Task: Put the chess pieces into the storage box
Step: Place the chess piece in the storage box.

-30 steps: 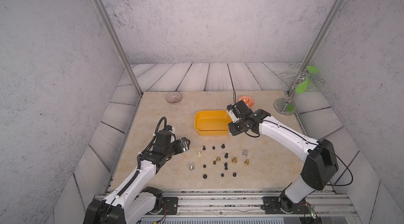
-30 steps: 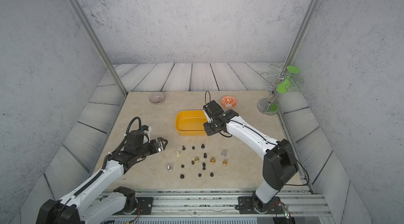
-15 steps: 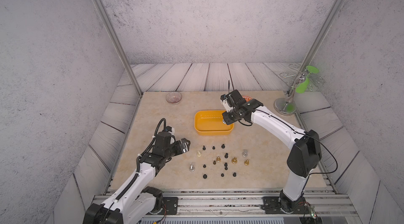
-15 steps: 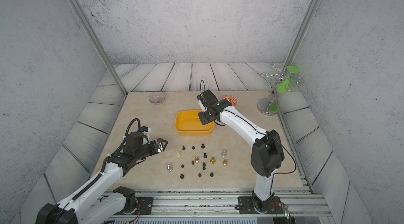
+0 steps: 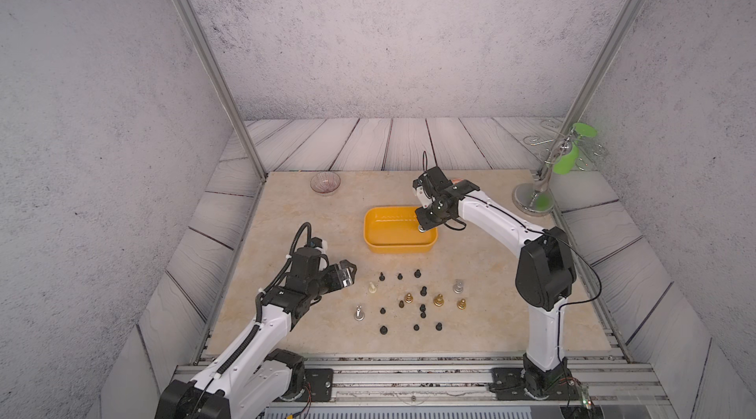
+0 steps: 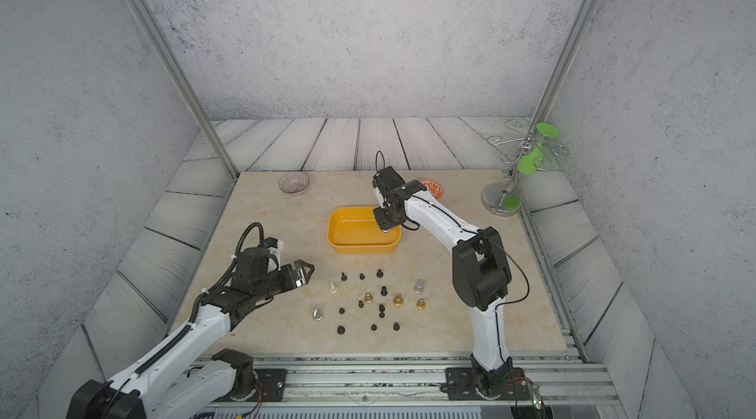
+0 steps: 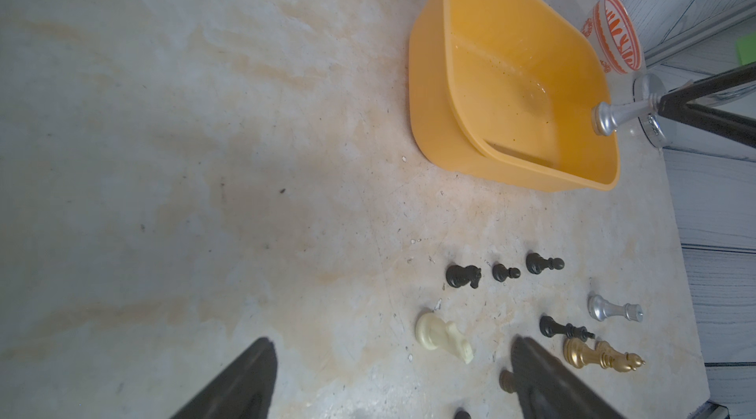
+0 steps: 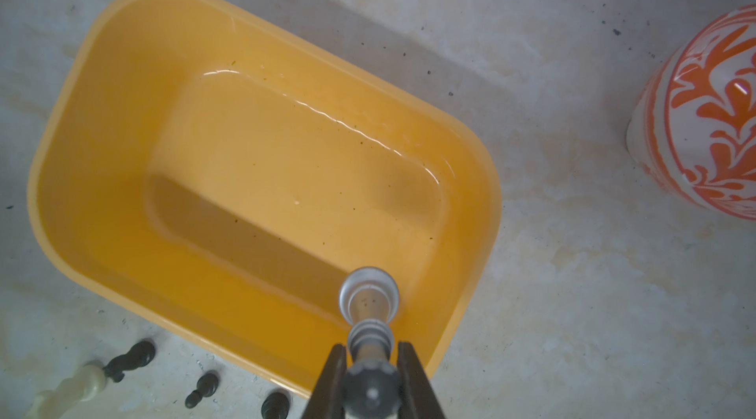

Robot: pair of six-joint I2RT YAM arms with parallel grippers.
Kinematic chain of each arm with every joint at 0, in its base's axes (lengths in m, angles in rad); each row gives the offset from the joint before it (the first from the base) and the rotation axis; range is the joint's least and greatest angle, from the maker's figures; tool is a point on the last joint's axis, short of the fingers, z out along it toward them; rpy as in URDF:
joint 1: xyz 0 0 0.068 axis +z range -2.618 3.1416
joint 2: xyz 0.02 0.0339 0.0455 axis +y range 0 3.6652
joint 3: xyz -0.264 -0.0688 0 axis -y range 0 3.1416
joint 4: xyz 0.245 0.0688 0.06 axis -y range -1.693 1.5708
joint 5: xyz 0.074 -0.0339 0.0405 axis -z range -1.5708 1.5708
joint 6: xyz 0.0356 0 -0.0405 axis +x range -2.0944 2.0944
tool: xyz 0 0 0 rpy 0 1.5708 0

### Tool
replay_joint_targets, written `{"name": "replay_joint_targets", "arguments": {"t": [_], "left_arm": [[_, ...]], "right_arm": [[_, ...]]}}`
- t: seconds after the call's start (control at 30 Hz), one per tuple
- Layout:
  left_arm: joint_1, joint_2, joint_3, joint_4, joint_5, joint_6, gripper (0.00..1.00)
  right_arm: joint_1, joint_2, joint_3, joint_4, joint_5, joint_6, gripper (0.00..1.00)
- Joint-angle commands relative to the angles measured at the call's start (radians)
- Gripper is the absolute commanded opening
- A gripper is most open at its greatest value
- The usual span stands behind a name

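Stage: first delivery, judged from an empty box and one piece in the air.
Storage box: the storage box (image 5: 397,248) sits about mid-table, long side parallel to the near edge where the arm bases stand. Its floor (image 8: 286,175) is bare in the right wrist view, so nothing is stowed yet.
Right gripper: the right gripper (image 5: 423,228) hangs over the end of the box nearer the table's right edge, its jaws pinching a silver piece.
Held piece: the silver piece (image 8: 370,298) is gripped by its head with the round base pointing down into the box. Whether the base has dipped below the rim is hard to tell, but it looks clear of the floor.
Left gripper: the left gripper (image 5: 347,271) hovers low towards the table's left edge with its jaws spread wide and nothing between them. It points at the cream piece (image 7: 444,335), near it but not touching.
Pieces left: the chess pieces (image 5: 423,291) stand in a loose cluster between the box and the near edge. They are mostly black, with a few gold and two silver, probably close to twenty, though they are too small to count surely.
Done so far: no piece rests in the box.
Left to do: release the silver piece, then carry over the whole cluster, likely one piece at a time.
Not involved: the glass bowl (image 5: 325,183) by the far left corner and the patterned bowl (image 6: 431,188) by the far edge.
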State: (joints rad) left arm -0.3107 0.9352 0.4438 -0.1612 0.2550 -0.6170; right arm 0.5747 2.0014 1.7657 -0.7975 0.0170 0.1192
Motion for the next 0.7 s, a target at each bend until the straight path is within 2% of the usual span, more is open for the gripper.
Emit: {"name": "replay_joint_targets", "arguments": {"t": [0.0,0.17,0.4,0.67], "left_arm": [[-0.008,-0.005,-0.015,0.005,-0.002,-0.012,0.92],[-0.009,-0.006,-0.019,0.004,-0.002,-0.018,0.92],[-0.01,-0.006,-0.02,0.005,-0.002,-0.02,0.92],[-0.01,-0.001,-0.019,0.005,-0.004,-0.021,0.92]], "right_arm": [[-0.002,0.051,0.017,-0.02,-0.009,0.0,0.18],[-0.005,0.066,0.016,-0.023,-0.017,0.003,0.22],[-0.006,0.055,0.015,-0.021,-0.019,0.01,0.48],[-0.008,0.024,0.002,-0.019,-0.021,0.014,0.55]]}}
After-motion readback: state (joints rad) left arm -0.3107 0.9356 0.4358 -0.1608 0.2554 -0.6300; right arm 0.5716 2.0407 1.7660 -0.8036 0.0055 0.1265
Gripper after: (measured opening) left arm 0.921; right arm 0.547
